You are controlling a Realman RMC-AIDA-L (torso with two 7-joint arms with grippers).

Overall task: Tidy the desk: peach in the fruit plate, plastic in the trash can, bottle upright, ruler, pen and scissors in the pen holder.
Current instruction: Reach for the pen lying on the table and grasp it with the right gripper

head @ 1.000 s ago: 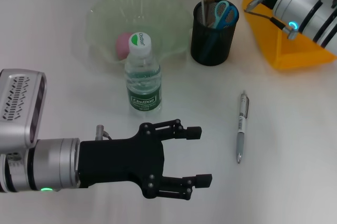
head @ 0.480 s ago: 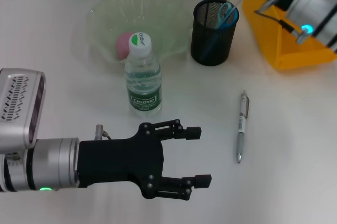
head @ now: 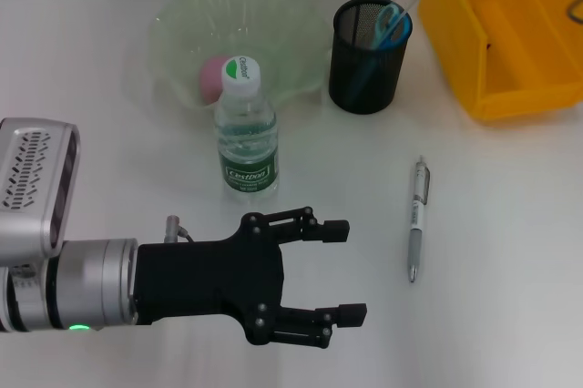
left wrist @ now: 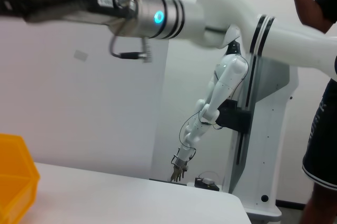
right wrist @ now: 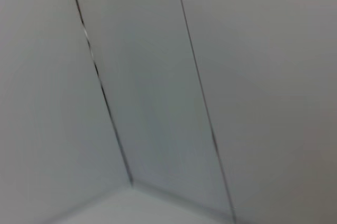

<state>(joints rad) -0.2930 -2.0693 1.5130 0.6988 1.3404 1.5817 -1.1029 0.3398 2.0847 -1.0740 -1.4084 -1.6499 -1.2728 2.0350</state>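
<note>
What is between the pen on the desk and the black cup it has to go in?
Nothing visible. The pen lies alone on bare desk, apart from the pen holder behind it. The bottle stands off to the left, and the open left gripper hovers nearer the robot.

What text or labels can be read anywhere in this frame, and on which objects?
Bottle green label: a white brand word, too blurred to read.
Bottle cap: small print along the green half, too small to read.
Pen: no legible marking.
Nothing else carries text.
</note>
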